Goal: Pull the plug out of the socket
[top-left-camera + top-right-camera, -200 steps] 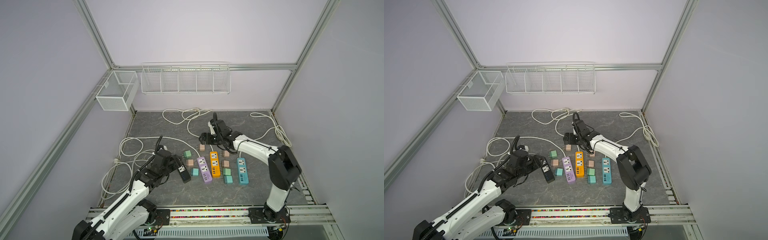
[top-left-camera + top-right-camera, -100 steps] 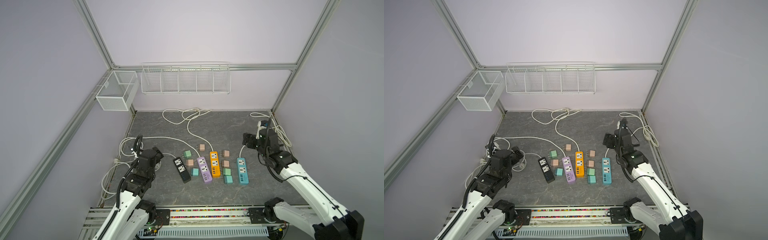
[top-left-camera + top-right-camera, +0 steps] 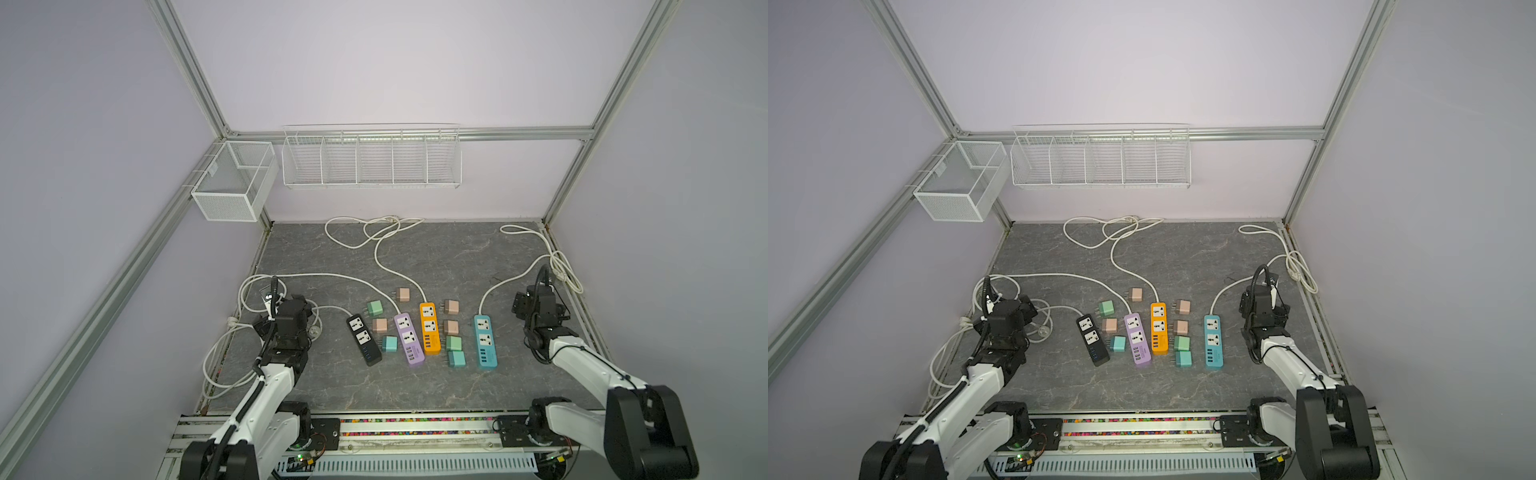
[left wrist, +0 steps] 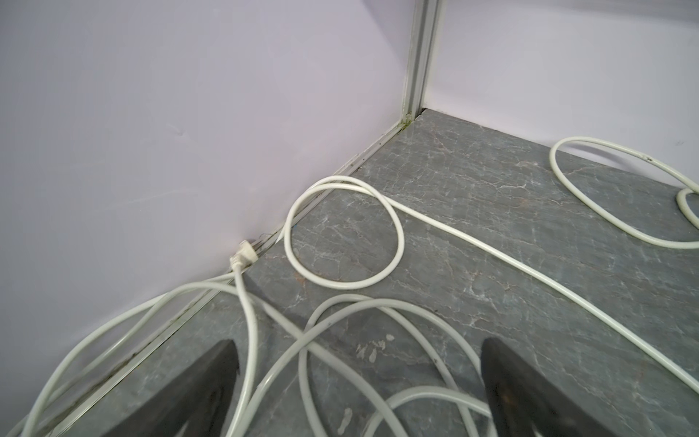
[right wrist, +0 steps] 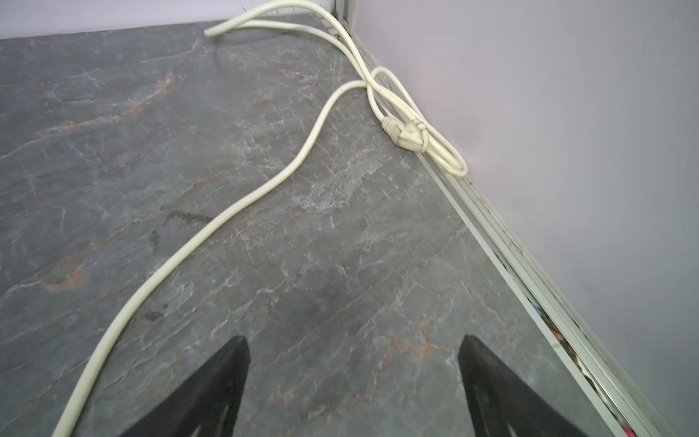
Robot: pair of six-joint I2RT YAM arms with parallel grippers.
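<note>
Both top views show four power strips lying side by side on the grey table: a black strip, a purple strip, an orange strip and a blue strip. Eight loose plugs, pink, green and teal, lie flat on the table between and just beside the strips, all of them out of the sockets. The left gripper hovers over coiled white cords near the left wall, well apart from the black strip. The right gripper hangs near the right edge, beyond the blue strip and apart from it.

Left wrist view: its two dark fingers are spread wide and grasp nothing. Cords cross the table beneath them. A white cord plug rests against the foot of the wall.

Right wrist view: this gripper's fingers are also spread wide and hold nothing, above bare table. One cord runs past them, and a cord-end plug lies inside a loop of cord by the wall.
</note>
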